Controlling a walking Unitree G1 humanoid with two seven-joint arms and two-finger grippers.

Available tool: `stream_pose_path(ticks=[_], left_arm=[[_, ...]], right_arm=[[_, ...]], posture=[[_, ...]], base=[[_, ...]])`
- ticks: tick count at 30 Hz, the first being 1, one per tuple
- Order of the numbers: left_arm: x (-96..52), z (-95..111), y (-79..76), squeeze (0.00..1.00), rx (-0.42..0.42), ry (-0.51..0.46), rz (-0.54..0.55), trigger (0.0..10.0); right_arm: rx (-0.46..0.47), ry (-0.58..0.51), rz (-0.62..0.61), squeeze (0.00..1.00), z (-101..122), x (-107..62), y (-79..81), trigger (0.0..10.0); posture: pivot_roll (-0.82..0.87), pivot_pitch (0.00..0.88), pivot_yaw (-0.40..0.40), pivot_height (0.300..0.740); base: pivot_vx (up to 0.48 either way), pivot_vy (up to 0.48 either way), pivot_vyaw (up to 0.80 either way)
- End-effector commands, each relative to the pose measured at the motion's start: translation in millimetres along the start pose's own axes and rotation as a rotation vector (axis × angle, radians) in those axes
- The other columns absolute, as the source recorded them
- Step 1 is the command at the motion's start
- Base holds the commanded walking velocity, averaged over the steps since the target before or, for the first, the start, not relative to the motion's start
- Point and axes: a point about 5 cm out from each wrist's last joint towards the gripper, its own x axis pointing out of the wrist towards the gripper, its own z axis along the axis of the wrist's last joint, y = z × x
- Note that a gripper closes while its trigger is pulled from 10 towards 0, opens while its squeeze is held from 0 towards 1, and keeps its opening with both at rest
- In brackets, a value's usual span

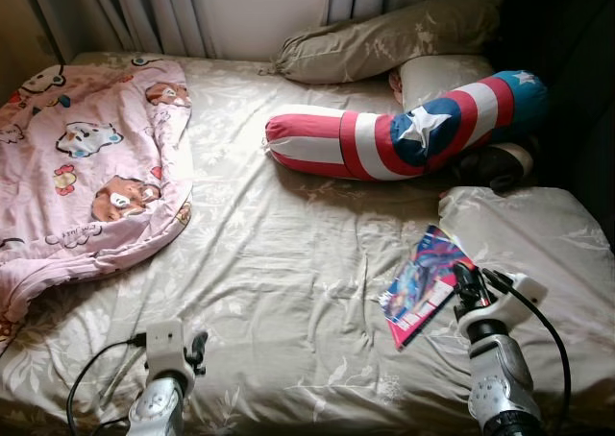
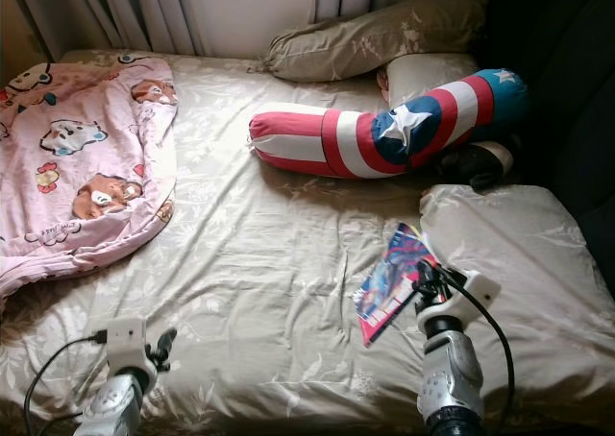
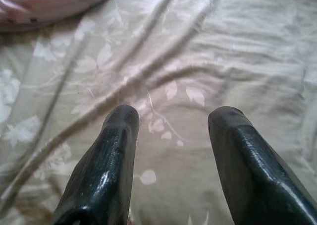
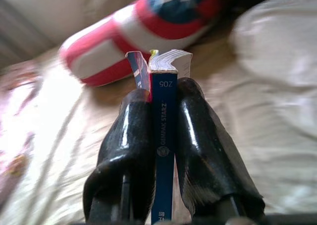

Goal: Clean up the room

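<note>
Currently the right gripper (image 4: 163, 136) has its jaws pinched on the spine of a blue paperback book (image 1: 423, 284), which sits at the lower right of the head views, well above the bed (image 1: 288, 263) sheet and beside a beige pillow (image 1: 538, 234). In the right wrist view the spine stands upright between the two black fingers (image 4: 126, 145), with the pages fanning open at the far end; part of the printed spine lettering is legible, but the title is not clear. The book's lower edge is clear of the sheet.

The left gripper (image 3: 171, 160) hovers at the lower left of the head views, jaws spread and empty, over bare floral sheet.

Other items on the bed: a pink cartoon-print blanket (image 1: 86, 157) bunched at the upper left, a red, white and blue star-patterned bolster (image 1: 404, 133) across the upper centre, and a beige bolster (image 1: 384, 37) against the curtains (image 1: 144, 9) at the top.

Assessment: the step in hand is removal of the book from the bed, with the grasp apparently secured. The next move calls for carriage of the lifted book to a proper storage place, none of which is visible. The blanket remains unfolded.
</note>
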Motion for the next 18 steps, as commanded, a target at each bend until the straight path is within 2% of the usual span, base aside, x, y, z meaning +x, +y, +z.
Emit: stream_pose_path(ticks=[1,3,6,10,14,15,16,17,18], left_arm=[[-1.1,0.1,5.8,0.0,-0.028,-0.011,0.038,10.0],[-1.5,0.2,7.9,0.0,-0.031,-0.014,0.047,10.0],[-4.5,-1.9,13.2,0.0,-0.031,-0.023,0.058,10.0],[-8.0,-5.9,15.9,0.0,-0.021,-0.021,0.057,10.0],[-6.0,0.5,16.4,0.0,-0.017,-0.054,0.054,10.0],[-3.2,7.4,15.8,0.0,-0.026,-0.083,0.051,10.0],[-3.2,7.4,15.8,0.0,-0.026,-0.083,0.051,10.0],[-1.3,12.6,13.8,0.0,-0.03,-0.107,0.042,10.0],[-0.5,14.5,11.8,0.0,-0.031,-0.117,0.033,10.0]], right_arm=[[-0.004,-0.045,0.12,0.0,15.6,11.1,18.5,10.0],[0.009,-0.05,0.167,0.0,18.9,13.9,26.3,10.0],[0.018,-0.054,0.28,0.0,21.5,17.1,46.5,10.0],[0.055,-0.066,0.255,0.0,19.4,18.8,49.2,10.0],[-0.085,-0.057,0.168,0.0,14.2,21.7,49.9,10.0],[-0.139,-0.061,0.132,0.0,15.9,24.3,50.3,10.0],[-0.139,-0.061,0.132,0.0,15.9,24.3,50.3,10.0],[-0.254,-0.049,0.146,0.0,15.5,25.2,53.5,10.0],[-0.278,-0.047,0.163,0.0,14.7,24.8,55.2,10.0]], posture=[[-0.03,0.078,-0.081,0.74],[-0.02,0.072,-0.08,0.74],[-0.03,0.072,-0.07,0.74],[-0.03,0.073,-0.05,0.74],[-0.01,0.061,-0.045,0.74],[-0.01,0.058,-0.044,0.74],[-0.01,0.058,-0.044,0.74],[-0.01,0.033,-0.034,0.74],[-0.01,0.022,-0.03,0.74]], base=[[0.0,0.0,0.0],[0.0,0.0,0.0],[0.0,0.0,0.0],[0.0,0.0,0.0],[0.0,0.0,0.0],[0.0,0.0,0.0],[0.0,0.0,0.0],[0.0,0.0,0.0],[0.0,0.0,0.0]])
